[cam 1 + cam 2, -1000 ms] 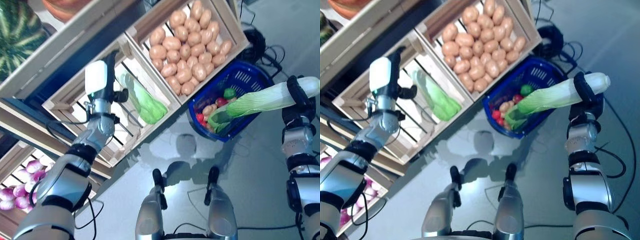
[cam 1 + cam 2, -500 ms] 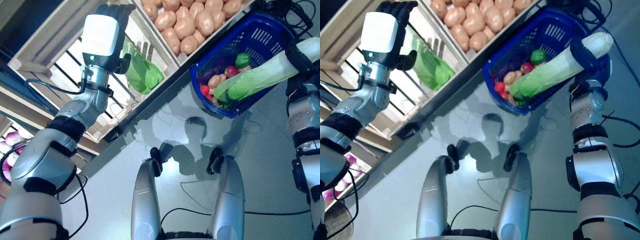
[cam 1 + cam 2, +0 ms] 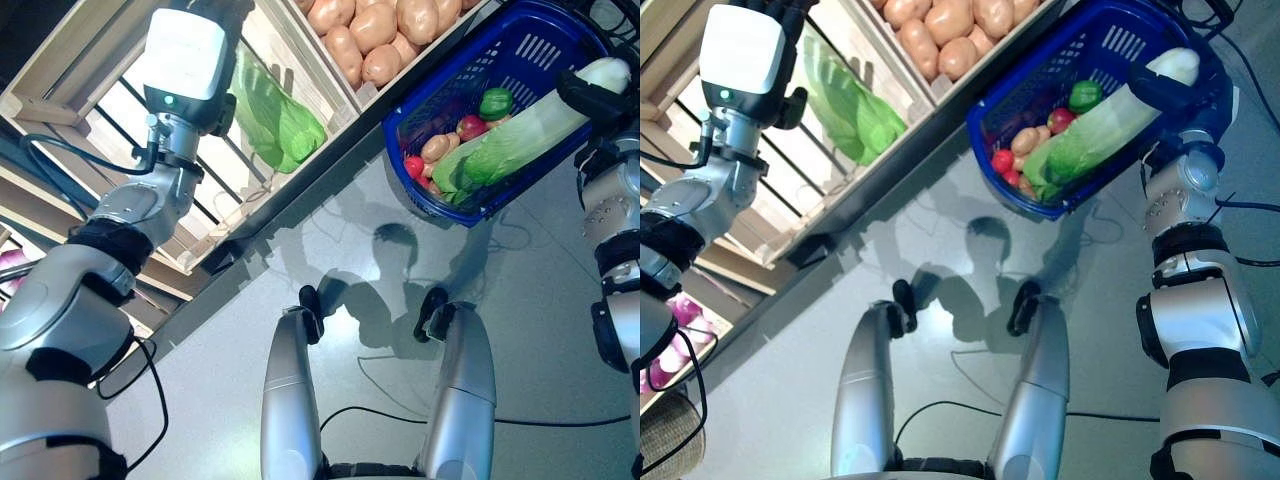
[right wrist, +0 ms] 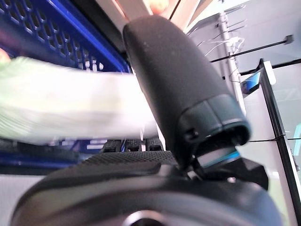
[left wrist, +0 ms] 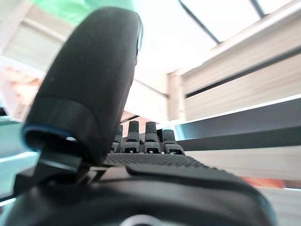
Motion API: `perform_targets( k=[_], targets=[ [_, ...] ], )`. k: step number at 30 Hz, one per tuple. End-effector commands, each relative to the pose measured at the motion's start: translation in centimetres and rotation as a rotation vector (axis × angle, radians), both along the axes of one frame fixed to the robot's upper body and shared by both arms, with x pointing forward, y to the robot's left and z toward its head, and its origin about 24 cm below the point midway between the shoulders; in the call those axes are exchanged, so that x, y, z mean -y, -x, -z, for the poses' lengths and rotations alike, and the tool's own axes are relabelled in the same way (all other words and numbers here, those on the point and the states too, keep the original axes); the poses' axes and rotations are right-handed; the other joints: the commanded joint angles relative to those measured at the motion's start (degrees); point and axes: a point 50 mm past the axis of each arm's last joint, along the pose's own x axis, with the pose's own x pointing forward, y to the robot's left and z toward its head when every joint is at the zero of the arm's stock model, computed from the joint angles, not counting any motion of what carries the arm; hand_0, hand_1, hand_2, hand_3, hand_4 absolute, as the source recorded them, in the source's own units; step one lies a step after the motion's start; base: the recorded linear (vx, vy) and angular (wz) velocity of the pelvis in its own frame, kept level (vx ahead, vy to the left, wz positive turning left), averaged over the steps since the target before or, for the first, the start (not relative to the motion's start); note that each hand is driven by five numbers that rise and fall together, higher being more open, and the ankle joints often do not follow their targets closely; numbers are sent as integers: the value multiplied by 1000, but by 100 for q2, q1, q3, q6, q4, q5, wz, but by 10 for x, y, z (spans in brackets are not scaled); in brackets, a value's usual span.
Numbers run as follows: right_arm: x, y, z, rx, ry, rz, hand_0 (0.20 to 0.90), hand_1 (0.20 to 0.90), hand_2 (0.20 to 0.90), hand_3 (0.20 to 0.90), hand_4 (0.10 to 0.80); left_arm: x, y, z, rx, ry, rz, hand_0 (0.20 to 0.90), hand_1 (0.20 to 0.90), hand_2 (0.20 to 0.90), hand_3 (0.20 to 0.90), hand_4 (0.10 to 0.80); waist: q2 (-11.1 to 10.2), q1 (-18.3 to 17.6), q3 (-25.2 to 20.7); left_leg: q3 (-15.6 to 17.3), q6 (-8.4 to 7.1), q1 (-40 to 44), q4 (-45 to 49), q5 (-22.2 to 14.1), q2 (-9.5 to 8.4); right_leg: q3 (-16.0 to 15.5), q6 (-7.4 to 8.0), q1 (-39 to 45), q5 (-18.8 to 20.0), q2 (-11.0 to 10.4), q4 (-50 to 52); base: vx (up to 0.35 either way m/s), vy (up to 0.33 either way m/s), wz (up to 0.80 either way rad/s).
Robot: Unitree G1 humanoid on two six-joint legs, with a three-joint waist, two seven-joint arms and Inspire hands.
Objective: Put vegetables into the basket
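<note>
Upper right, the right hand point(image 3: 596, 88) clamped the cabbage point(image 3: 510, 140) leaf-first over the basket point(image 3: 420, 192), ready to drop; left hand point(image 5: 141, 155) hung slack-fingered.

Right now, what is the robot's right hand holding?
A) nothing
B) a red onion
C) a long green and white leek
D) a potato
C: the right hand is curled round the white end of the leek, whose green leaves reach into the blue basket.

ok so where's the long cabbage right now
In the head views the long cabbage is on the right, held in the right robot hand by its white end, its leafy end over the blue basket beside the red and green vegetables.
</note>
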Motion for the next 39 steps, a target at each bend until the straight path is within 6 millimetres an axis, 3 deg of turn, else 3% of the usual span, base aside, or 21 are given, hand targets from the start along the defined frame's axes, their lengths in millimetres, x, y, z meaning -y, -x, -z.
perform_targets(
  k=[1,6,11,18,24,30,39],
  targets=[
    [9,14,-68,166,105,59,900,900,900,900,800,-28,22,-79,245,-10,-121,900,900,900,900,800,157,-22,-26,131,-123,525,-170,-533,147,406,297,652,26,91,-426,32,37,0],
    [9,15,-70,192,108,5,900,900,900,900,800,-56,27,-76,191,-49,-275,900,900,900,900,800,120,3,-26,127,-152,540,-165,-540,213,412,290,669,55,88,-460,23,23,0],
    [3,13,-66,227,77,-70,900,900,900,900,800,-60,27,-70,149,-68,-287,900,900,900,900,800,84,-5,-26,133,-172,573,-210,-541,235,414,289,694,73,100,-525,23,29,0],
    [-15,13,-69,324,99,-214,900,900,900,900,800,-42,21,-68,53,-277,-242,900,900,900,900,800,45,-85,-26,181,-205,376,-145,-576,290,414,321,509,179,77,-607,6,46,0],
    [-41,14,-65,329,163,-365,900,900,900,900,800,-25,23,-77,109,-409,-192,900,900,900,900,800,-34,-215,-26,191,-202,-129,109,-662,336,418,373,-20,290,28,-521,-22,64,-2],
    [-34,18,-52,315,126,-376,900,900,900,900,800,-12,28,-83,223,-509,-122,900,900,900,900,800,-110,-254,-26,110,-160,-660,421,-742,382,394,405,-522,358,-63,-366,-32,19,-9],
    [-30,19,-53,333,70,-401,900,900,900,900,800,-2,19,-86,116,-604,-204,900,900,900,900,800,-137,-284,-26,3,-92,-1283,819,-826,402,421,467,-1113,404,-161,-84,-11,-1,0]
  ],
)
